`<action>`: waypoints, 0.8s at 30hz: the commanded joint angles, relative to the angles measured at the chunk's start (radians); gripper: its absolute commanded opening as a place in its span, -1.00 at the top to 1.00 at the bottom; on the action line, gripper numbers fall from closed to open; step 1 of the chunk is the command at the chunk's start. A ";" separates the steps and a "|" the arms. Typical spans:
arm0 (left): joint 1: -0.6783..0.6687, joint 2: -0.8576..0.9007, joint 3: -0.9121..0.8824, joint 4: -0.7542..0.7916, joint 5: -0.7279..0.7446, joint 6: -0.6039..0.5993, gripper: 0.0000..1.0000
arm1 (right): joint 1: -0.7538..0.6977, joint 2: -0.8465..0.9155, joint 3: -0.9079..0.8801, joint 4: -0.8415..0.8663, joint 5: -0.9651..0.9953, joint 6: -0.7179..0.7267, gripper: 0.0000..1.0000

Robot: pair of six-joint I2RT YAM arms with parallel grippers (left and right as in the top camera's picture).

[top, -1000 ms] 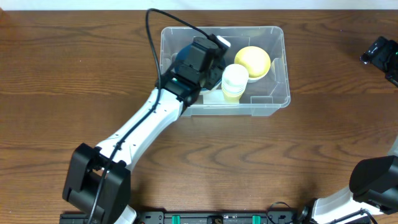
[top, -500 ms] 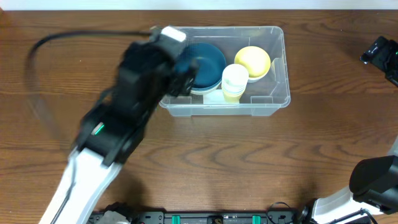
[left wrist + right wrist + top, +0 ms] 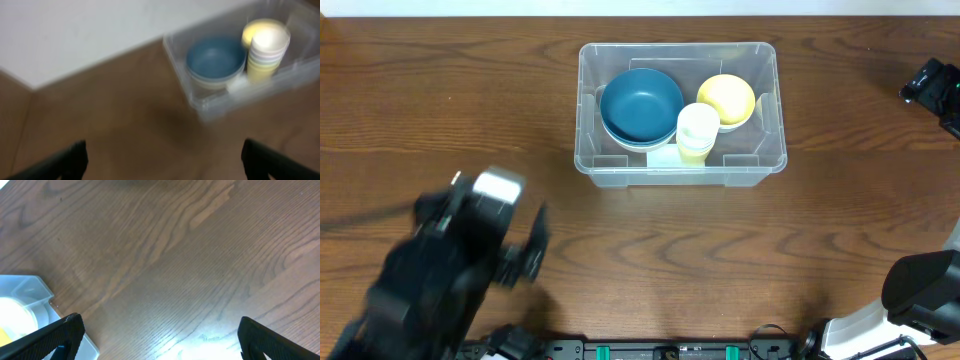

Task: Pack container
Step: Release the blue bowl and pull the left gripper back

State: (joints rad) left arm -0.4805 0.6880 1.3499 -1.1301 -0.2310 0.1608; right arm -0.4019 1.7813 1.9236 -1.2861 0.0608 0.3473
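The clear container [image 3: 772, 150] stands at the back middle of the wooden table. Inside it are stacked bowls with a blue bowl [image 3: 640, 103] on top at the left, a yellow bowl [image 3: 728, 97] at the right, and a stack of pale cups [image 3: 697, 132] in the front middle. My left gripper [image 3: 525, 250] is motion-blurred at the front left, far from the container. In the left wrist view my left gripper [image 3: 162, 165] is open and empty, with the container [image 3: 172, 47] ahead. My right gripper [image 3: 160, 340] is open and empty over bare wood.
The right arm [image 3: 932, 88] rests at the far right edge of the table. A corner of the container [image 3: 30, 292] shows at the left of the right wrist view. A white wall [image 3: 75, 30] lies beyond the table's back edge.
My left arm has pulled out of the container and swung back to the front left, leaving the blue bowl inside. The right arm has not moved.
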 commanded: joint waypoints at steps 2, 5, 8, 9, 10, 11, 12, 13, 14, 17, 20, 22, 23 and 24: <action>0.000 -0.146 0.010 -0.155 -0.040 -0.093 -0.96 | -0.005 -0.001 0.013 -0.001 0.006 -0.004 -0.98; 0.008 -0.229 0.009 -0.219 -0.040 -0.157 -0.96 | -0.005 -0.001 0.013 -0.001 0.006 -0.004 -0.99; 0.064 -0.309 0.000 -0.204 -0.040 -0.206 -0.96 | -0.005 -0.001 0.013 -0.001 0.006 -0.004 -0.98; 0.089 -0.332 -0.008 -0.193 -0.040 -0.226 -0.96 | -0.005 -0.001 0.013 -0.001 0.006 -0.004 -0.99; 0.121 -0.358 -0.022 -0.174 -0.039 -0.251 -0.96 | -0.005 -0.001 0.013 -0.001 0.006 -0.004 -0.99; 0.147 -0.381 -0.039 -0.153 -0.026 -0.264 -0.96 | -0.005 -0.001 0.013 -0.001 0.006 -0.004 -0.98; 0.179 -0.409 -0.066 -0.123 0.006 -0.264 -0.96 | -0.005 -0.001 0.013 -0.001 0.006 -0.004 -0.98; 0.206 -0.434 -0.097 -0.087 0.034 -0.264 -0.96 | -0.005 -0.001 0.013 -0.001 0.006 -0.004 -0.98; 0.237 -0.465 -0.138 -0.038 0.068 -0.264 -0.96 | -0.005 -0.001 0.013 -0.001 0.006 -0.004 -0.98; 0.312 -0.541 -0.285 0.133 0.143 -0.264 -0.96 | -0.005 -0.001 0.013 -0.001 0.006 -0.004 -0.99; 0.374 -0.595 -0.472 0.360 0.197 -0.264 -0.96 | -0.005 -0.001 0.013 -0.001 0.006 -0.004 -0.98; 0.398 -0.613 -0.597 0.517 0.225 -0.264 -0.96 | -0.005 -0.001 0.013 -0.001 0.006 -0.004 -0.98; 0.403 -0.618 -0.663 0.601 0.237 -0.264 -0.96 | -0.005 -0.001 0.013 -0.001 0.006 -0.004 -0.99; 0.404 -0.620 -0.719 0.676 0.248 -0.264 -0.96 | -0.005 -0.001 0.013 -0.001 0.006 -0.004 -0.99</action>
State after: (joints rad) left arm -0.0891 0.0811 0.7479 -0.5339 -0.0586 -0.0906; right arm -0.4019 1.7813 1.9236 -1.2869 0.0605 0.3473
